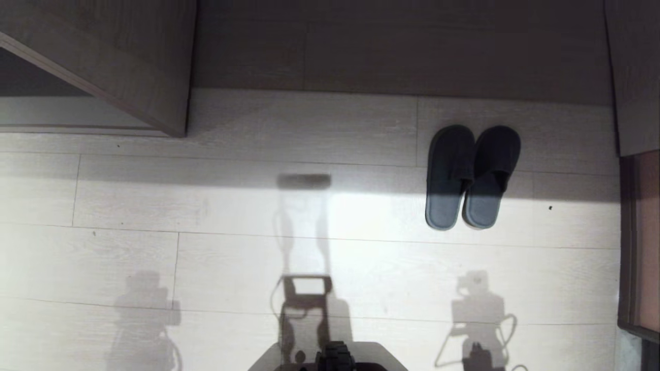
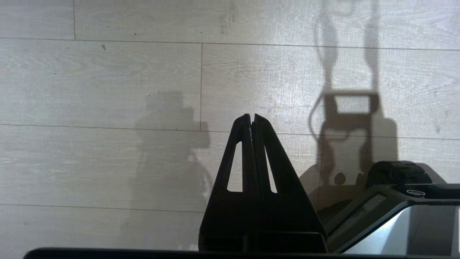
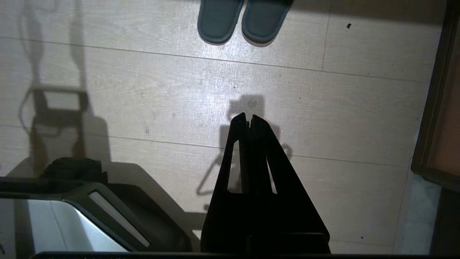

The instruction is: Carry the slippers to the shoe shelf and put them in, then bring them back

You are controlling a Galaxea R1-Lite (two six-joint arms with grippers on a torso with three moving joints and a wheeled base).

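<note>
The slippers [image 1: 449, 175] lie side by side on the pale plank floor, ahead and to the right, toes toward the dark shadowed floor. Their grey-blue heels [image 3: 220, 19] show far ahead of my right gripper [image 3: 249, 116], which hangs shut and empty over the bare floor. My left gripper [image 2: 250, 116] is also shut and empty, over the floor on the other side of my base. The shoe shelf [image 1: 46, 111] shows as an open cubby with a pale base board at the far left, beside a taupe upright panel [image 1: 149, 77]. Neither gripper appears in the head view, only their shadows.
My base [image 1: 335, 358] sits at the near edge between the two arms. A stretch of floor in dark shadow runs along the far side. A dark-framed brown panel [image 1: 639, 242] stands at the right edge.
</note>
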